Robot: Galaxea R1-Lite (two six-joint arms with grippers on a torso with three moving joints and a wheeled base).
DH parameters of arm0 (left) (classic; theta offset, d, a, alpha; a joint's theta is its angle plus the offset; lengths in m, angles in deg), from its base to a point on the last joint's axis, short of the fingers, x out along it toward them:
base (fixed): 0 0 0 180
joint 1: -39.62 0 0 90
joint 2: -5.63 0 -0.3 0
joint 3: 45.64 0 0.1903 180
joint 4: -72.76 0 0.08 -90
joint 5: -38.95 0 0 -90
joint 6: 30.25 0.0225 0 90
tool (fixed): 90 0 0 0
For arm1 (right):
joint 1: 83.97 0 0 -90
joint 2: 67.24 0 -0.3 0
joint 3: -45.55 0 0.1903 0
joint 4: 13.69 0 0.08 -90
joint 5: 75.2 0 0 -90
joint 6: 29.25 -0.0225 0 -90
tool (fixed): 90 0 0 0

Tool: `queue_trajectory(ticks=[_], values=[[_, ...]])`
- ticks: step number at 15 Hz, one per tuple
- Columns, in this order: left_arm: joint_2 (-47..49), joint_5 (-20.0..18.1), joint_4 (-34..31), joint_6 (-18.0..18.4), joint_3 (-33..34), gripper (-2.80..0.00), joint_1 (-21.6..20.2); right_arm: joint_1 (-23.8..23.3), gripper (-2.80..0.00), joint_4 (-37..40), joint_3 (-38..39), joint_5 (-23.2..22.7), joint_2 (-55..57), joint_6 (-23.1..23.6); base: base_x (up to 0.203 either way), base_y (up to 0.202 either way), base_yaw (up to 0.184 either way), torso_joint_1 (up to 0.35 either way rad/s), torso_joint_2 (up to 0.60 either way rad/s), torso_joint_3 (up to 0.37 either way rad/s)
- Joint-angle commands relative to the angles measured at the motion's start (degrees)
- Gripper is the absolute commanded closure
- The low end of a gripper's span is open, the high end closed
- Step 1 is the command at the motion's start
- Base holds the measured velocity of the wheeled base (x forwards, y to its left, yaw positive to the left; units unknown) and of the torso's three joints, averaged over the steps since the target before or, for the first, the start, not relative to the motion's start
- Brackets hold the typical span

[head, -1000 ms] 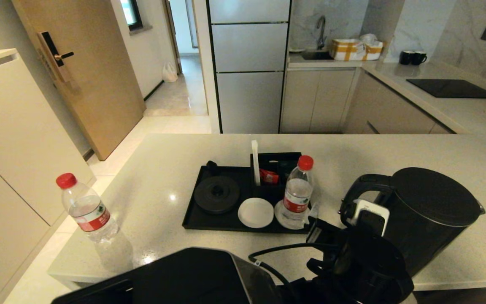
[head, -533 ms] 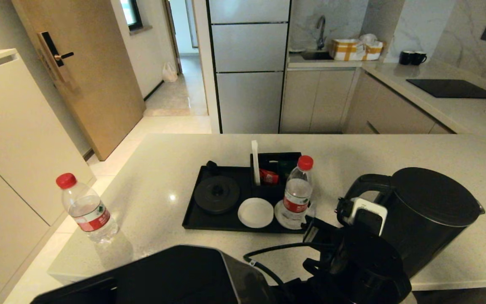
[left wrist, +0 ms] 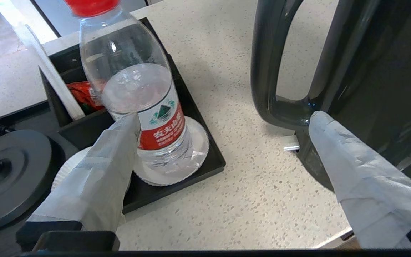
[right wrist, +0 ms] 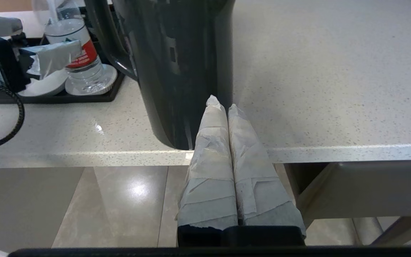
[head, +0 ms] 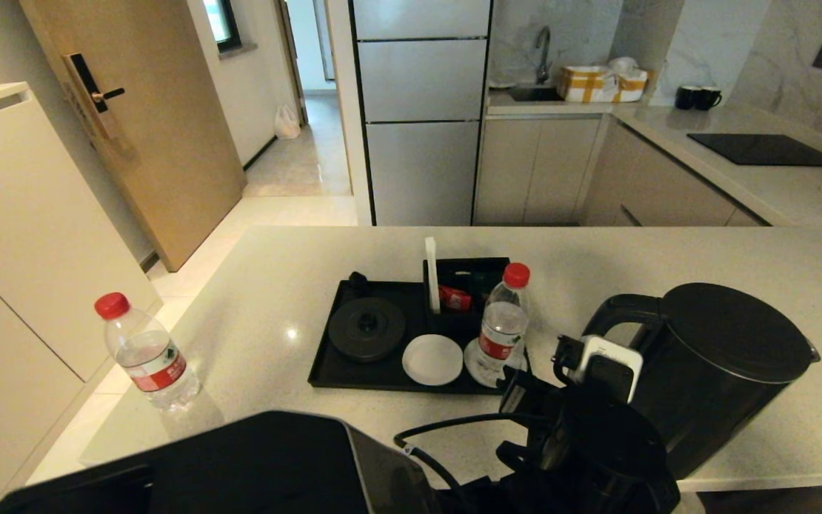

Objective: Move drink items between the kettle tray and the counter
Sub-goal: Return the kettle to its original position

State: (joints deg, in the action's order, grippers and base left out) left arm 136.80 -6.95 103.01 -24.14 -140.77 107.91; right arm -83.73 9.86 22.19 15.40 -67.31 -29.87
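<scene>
Kettle (head: 718, 371) stands upright on counter (head: 275, 285), long axis vertical, handle (head: 618, 308) pointing at 9 o'clock toward tray (head: 325, 357). Your left gripper (left wrist: 223, 123) is spread wide, btwn handle and upright bottle (head: 502, 325) on tray's coaster. Right gripper (right wrist: 219, 103): fingers pressed together, holding nothing, at counter's near edge.

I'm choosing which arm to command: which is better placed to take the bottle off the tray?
Left. The left gripper is open beside the tray's bottle; the right gripper is shut, well above the counter edge in front of the kettle.
</scene>
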Motion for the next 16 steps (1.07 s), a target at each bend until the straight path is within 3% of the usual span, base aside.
queue_trajectory(ticks=[1, 12, 16], values=[[-1.76, 0.29, 1.08, 0.0, 2.88, -2.8, 0.0, 0.02, 0.0, -0.01, -0.09, 0.02, -0.01, 0.01, 0.0, 0.0, 0.0, 0.0, 0.0, 0.0], [-9.87, 2.88, 1.96, -0.19, 11.11, -2.8, -0.39, 0.02, 0.0, -0.01, 0.0, 0.02, -0.01, 0.01, 0.0, 0.0, 0.0, 0.0, 0.0, 0.0], [-16.22, 3.29, 2.53, -0.2, 17.18, -2.8, -4.13, 0.02, 0.0, -0.01, 0.0, 0.02, -0.01, 0.01, 0.0, 0.0, 0.0, 0.0, 0.0, 0.0]])
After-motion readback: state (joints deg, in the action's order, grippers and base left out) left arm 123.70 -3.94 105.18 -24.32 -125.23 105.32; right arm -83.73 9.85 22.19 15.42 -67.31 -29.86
